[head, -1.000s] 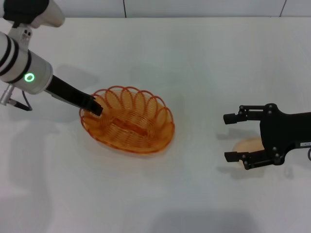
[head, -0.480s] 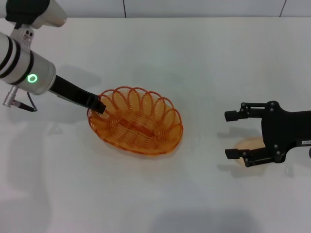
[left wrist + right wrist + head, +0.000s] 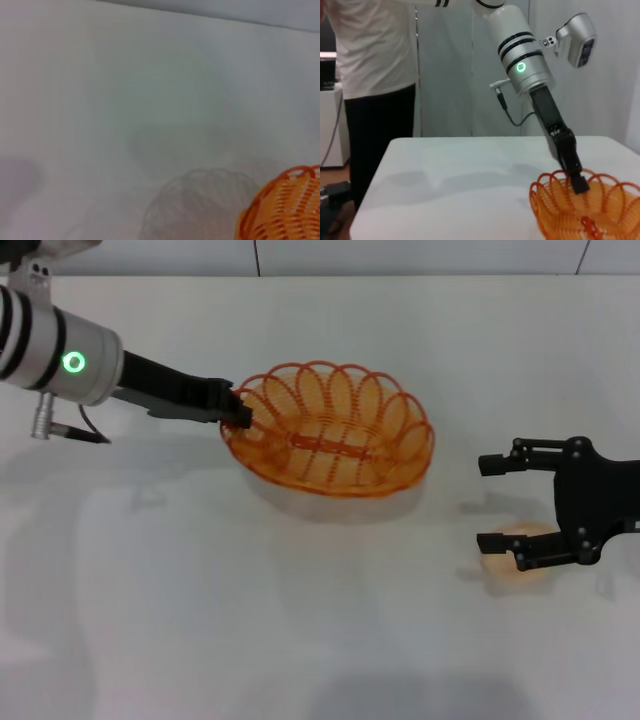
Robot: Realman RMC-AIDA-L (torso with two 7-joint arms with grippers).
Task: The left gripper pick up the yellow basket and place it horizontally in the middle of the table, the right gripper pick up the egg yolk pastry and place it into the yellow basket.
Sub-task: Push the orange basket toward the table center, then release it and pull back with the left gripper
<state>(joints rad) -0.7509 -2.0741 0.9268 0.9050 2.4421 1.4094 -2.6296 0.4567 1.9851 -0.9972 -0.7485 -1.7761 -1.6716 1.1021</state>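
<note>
The orange basket (image 3: pixel 340 445) hangs a little above the white table (image 3: pixel 300 620), its shadow beneath it. My left gripper (image 3: pixel 238 412) is shut on the basket's left rim. The basket's edge shows in the left wrist view (image 3: pixel 287 210). The right wrist view shows the basket (image 3: pixel 605 212) with the left gripper (image 3: pixel 578 182) clamped on its rim. My right gripper (image 3: pixel 487 503) is open at the right of the table. The egg yolk pastry (image 3: pixel 522 548) lies on the table, partly hidden under the gripper's lower finger.
A person in a white shirt and dark trousers (image 3: pixel 375 75) stands beyond the table's far end in the right wrist view. The table's back edge meets a wall (image 3: pixel 400 255).
My left gripper has carried the basket up and to the right, toward the table's middle, turning it more level. My right gripper has shifted slightly right and stays open over the pastry.
</note>
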